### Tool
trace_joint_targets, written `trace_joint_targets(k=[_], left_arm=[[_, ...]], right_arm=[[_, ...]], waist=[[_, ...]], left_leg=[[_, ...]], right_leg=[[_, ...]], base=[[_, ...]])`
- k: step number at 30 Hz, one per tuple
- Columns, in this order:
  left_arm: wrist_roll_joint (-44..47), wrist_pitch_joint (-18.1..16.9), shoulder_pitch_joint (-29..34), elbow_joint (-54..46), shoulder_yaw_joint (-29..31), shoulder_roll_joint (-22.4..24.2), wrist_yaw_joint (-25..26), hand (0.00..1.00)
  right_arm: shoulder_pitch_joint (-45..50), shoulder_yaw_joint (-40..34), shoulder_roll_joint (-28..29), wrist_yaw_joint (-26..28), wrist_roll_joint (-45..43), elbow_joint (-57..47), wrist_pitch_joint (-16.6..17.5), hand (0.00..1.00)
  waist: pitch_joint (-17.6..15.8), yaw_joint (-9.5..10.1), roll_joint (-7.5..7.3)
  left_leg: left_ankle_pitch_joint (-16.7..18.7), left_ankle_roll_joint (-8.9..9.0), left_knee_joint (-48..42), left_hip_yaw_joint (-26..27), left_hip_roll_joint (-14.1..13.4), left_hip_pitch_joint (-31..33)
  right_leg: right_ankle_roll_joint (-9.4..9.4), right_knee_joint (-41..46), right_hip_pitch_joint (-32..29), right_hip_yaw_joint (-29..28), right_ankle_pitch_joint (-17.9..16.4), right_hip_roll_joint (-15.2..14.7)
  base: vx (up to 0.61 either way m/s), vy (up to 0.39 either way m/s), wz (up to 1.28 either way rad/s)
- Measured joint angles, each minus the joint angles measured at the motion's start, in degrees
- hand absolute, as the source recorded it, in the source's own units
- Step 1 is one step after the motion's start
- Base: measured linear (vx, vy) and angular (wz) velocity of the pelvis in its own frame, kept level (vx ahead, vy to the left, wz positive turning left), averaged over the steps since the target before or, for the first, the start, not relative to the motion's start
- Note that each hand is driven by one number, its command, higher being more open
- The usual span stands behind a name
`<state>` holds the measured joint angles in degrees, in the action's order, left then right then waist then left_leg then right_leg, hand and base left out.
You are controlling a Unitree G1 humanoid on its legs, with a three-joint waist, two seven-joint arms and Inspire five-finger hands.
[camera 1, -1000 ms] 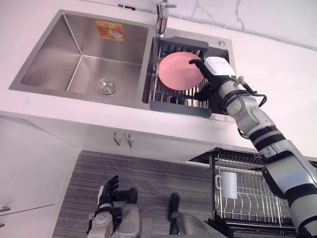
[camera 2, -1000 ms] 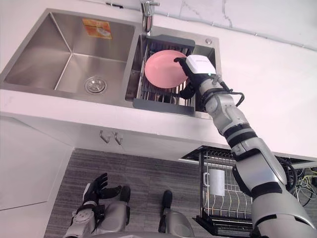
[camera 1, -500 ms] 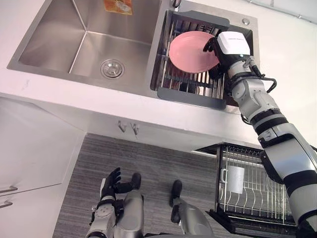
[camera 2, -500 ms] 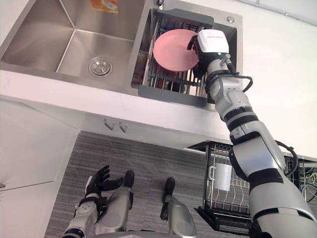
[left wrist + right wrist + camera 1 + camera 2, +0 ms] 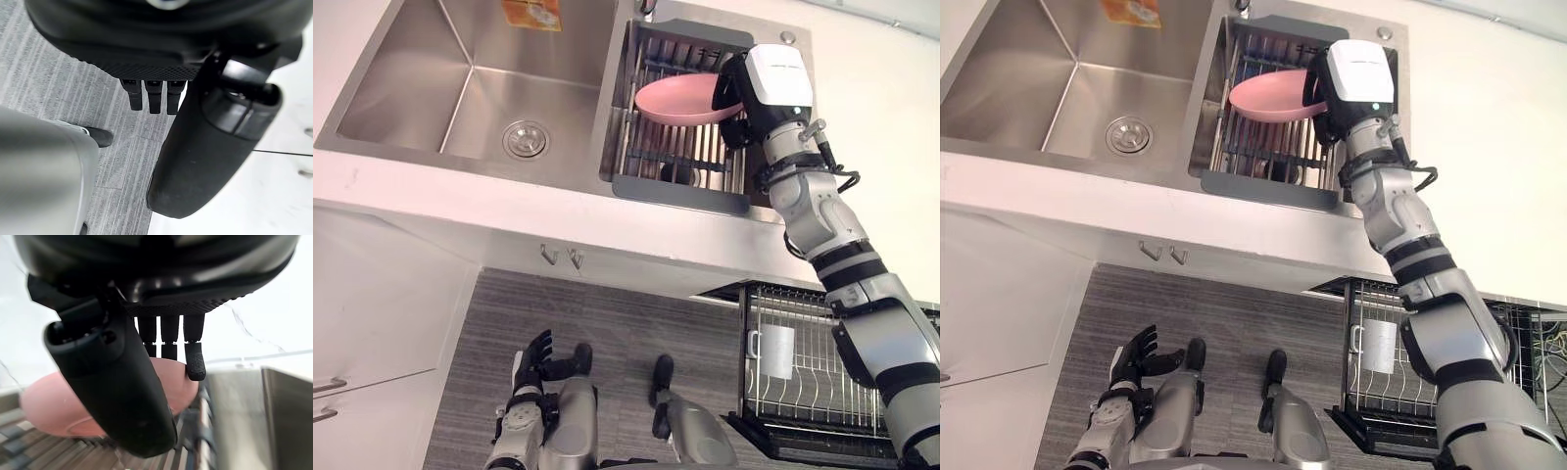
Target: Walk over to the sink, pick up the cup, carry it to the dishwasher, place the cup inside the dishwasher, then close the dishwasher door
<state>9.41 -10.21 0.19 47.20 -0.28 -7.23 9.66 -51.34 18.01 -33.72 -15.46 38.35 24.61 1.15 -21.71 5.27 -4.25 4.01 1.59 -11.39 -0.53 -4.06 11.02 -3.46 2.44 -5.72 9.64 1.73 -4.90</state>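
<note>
At the top of the frame we see the steel sink (image 5: 411,88). Its right basin holds a dish rack (image 5: 680,162). The right hand (image 5: 736,93) reaches in from the right. It grips the right rim of a pink plate (image 5: 675,98), with the fingers (image 5: 195,360) curled over the far side and the thumb on the near side. The plate sits tilted above the bars of the dish rack. The cup (image 5: 773,351) (white, with a handle on its left) is well away from that hand. It lies on its side in the dishwasher rack (image 5: 827,333) at the lower right of the frame. The left hand (image 5: 533,354) hangs at the lower left over the grey floor, with its fingers loosely straight and holding nothing.
</note>
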Motion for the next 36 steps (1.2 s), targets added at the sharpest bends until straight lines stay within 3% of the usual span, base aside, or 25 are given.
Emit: trace_joint_targets(k=[6, 8, 13, 16, 18, 23, 27, 32, 36], left_arm=[[-1.64, 0.36, 1.07, 0.12, 0.05, -0.15, -0.26, 0.90], [-2.62, 0.93, 1.67, 0.77, -0.05, -0.29, -0.67, 0.90], [-2.78, 1.17, 3.49, 1.52, -0.15, -0.11, -1.32, 0.90], [-2.81, 1.34, 4.63, 3.69, -0.13, 0.12, -1.34, 0.90], [-2.86, 1.36, 5.47, 5.06, -0.14, 0.68, -1.32, 0.90], [-3.82, 1.35, 6.39, 6.69, -0.29, 1.74, -1.38, 0.90], [-3.84, 1.29, 5.95, 6.77, -0.32, 2.29, -1.48, 0.90], [-3.81, 1.00, 3.58, 6.15, -0.37, 3.17, -1.25, 0.90], [-3.62, 0.95, 0.16, 5.40, -1.51, 3.46, -0.66, 0.90]], right_arm=[[9.92, -4.99, -0.43, -3.05, 0.10, -17.01, 4.43, 0.30], [16.46, -8.66, -0.37, -4.00, 0.22, -23.18, 5.51, 0.30], [27.17, -17.50, 1.52, -5.19, 0.27, -28.66, 5.43, 0.30], [37.64, -28.21, 6.56, -7.20, 0.12, -32.86, 3.87, 0.30], [44.70, -34.58, 9.77, -8.55, -0.04, -34.50, 2.77, 0.30], [53.83, -39.05, 14.44, -9.51, -2.15, -33.58, 0.08, 0.30], [56.25, -39.07, 16.23, -9.21, -5.74, -27.11, -1.27, 0.30], [56.27, -38.78, 16.78, -8.08, -9.72, -25.09, -2.36, 0.30], [53.17, -36.75, 16.71, -6.90, -14.18, -21.35, -2.46, 0.30]], waist=[[0.32, -1.33, -0.06], [2.01, -2.02, -0.07], [5.06, -3.46, 0.11], [7.20, -5.44, 0.48], [8.80, -7.09, 1.54], [10.18, -9.60, 4.64], [9.33, -10.87, 5.68], [5.50, -10.04, 7.03], [2.18, -9.23, 6.98]], left_leg=[[0.13, -0.09, 1.40, 2.43, -0.28, -3.82], [0.28, -0.14, 2.01, 3.48, -0.28, -4.74], [0.89, -0.22, 2.80, 6.08, -0.46, -6.88], [2.07, -0.22, 2.31, 8.24, -0.84, -8.35], [3.28, -0.23, 1.40, 10.17, -1.22, -8.76], [5.19, -0.31, 0.07, 16.52, -2.07, -8.73], [5.81, -0.51, -0.63, 20.82, -2.30, -7.96], [8.03, -0.82, -5.87, 24.03, -3.23, -4.03], [9.05, -0.77, -8.96, 25.80, -4.40, 0.53]], right_leg=[[-0.10, 0.54, 1.66, -2.25, -0.34, 0.05], [-0.21, 0.45, 1.76, -3.21, -0.39, 0.04], [-0.40, 0.40, 2.24, -5.72, -0.42, 0.16], [-0.66, 0.14, 2.80, -7.92, -0.46, 0.46], [-0.91, -0.01, 2.19, -9.92, -0.65, 0.78], [-1.17, 1.84, -1.77, -15.93, -0.18, 1.82], [-1.55, 4.25, -5.72, -20.26, -0.06, 2.57], [-1.41, 9.67, -11.77, -19.99, -1.74, 2.18], [-1.31, 10.30, -16.53, -18.97, 0.22, 1.88]], base=[[0.00, 0.005, -0.18], [0.04, 0.023, -0.22], [0.04, 0.025, -0.29], [0.00, 0.028, -0.36], [0.00, 0.034, -0.47], [0.02, 0.033, -0.70], [0.00, 0.026, -0.56], [-0.08, 0.008, -0.36], [-0.09, -0.008, -0.27]])
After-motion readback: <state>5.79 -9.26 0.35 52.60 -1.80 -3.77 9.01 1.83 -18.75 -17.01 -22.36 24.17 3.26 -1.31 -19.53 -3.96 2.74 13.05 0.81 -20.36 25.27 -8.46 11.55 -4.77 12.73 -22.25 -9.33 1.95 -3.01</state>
